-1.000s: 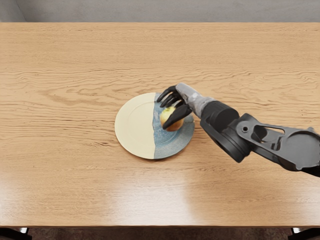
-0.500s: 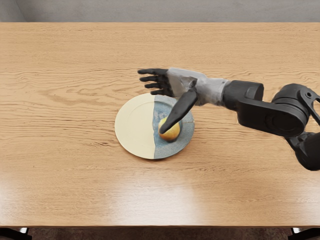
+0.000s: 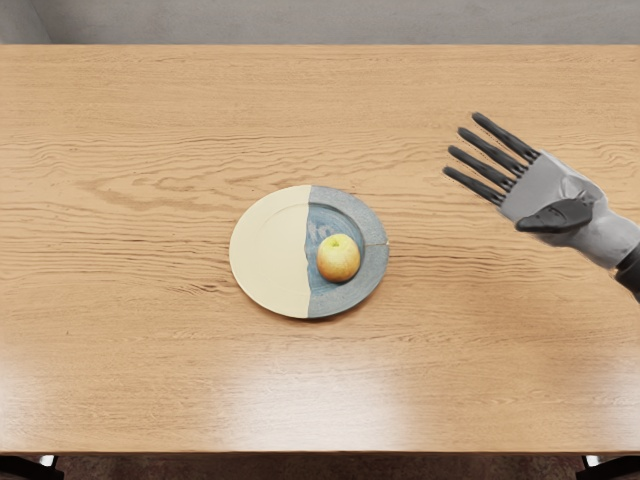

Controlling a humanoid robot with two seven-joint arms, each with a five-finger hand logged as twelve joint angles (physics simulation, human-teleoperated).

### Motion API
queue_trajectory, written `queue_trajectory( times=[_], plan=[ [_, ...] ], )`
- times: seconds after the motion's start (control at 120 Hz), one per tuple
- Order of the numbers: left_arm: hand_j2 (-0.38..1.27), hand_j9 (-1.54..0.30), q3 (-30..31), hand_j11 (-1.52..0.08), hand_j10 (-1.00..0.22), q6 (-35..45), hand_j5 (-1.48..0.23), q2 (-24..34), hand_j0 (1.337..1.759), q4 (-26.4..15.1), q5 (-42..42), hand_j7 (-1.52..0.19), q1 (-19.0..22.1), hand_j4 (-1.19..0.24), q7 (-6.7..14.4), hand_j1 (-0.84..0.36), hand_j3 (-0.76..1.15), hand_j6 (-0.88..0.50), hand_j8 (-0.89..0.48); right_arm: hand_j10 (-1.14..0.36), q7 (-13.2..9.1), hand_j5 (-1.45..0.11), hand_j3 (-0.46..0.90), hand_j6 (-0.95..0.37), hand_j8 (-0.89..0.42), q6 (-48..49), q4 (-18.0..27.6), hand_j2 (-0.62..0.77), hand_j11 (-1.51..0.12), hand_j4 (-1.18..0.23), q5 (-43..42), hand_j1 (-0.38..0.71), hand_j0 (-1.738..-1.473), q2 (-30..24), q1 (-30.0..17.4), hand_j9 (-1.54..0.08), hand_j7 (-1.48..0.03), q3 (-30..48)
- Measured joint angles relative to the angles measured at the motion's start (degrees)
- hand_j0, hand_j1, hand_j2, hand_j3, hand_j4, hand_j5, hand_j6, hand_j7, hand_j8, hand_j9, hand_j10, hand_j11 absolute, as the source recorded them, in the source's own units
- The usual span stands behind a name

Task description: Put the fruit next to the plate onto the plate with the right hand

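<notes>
Head view, apple [image 3: 339,257]: on the two-tone plate [image 3: 268,250], blue half, toward 3 o'clock of centre.
Right robot hand [image 3: 545,190]: fingers spread, empty, well apart at the plate's 2 o'clock.
Step, judged: retreat toward 3 o'clock, raised off the desk [image 3: 150,120].

Pretty simple sim scene, dressed like a home dining spot: a big wood-grain worktop [image 3: 150,120] fills the view, a two-tone plate [image 3: 265,250] with a yellow fruit [image 3: 339,257] sits mid-table, flat grey backdrop [image 3: 320,20] at 12 o'clock, dark floor [image 3: 320,467] at 6 o'clock.
</notes>
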Motion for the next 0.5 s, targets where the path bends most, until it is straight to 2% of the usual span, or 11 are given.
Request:
queue_trajectory(
  times=[0.225,0.5],
  plan=[
    [0.0,0.0,0.0,0.0,0.0,0.0,0.0,0.0,1.658,0.0,0.0,0.0,0.1,0.0,0.0,0.35,0.0,0.0,0.0,-0.02,0.0,-0.03,0.0,-0.02,-0.02,0.1,-2.0,0.0,-0.03,-0.02,2.4,-0.32,-1.658,0.2,-7.3,-0.03,-0.03,10.3],
    [0.0,0.0,0.0,0.0,0.0,0.0,0.0,0.0,1.658,0.0,0.0,0.0,0.1,0.0,0.0,0.35,0.0,0.0,0.0,-0.02,0.0,-0.03,0.0,-0.02,-0.02,0.1,-2.3,0.0,-0.03,-0.02,2.7,-0.32,-1.658,0.4,-9.1,-0.03,-0.03,13.0]
  ],
)
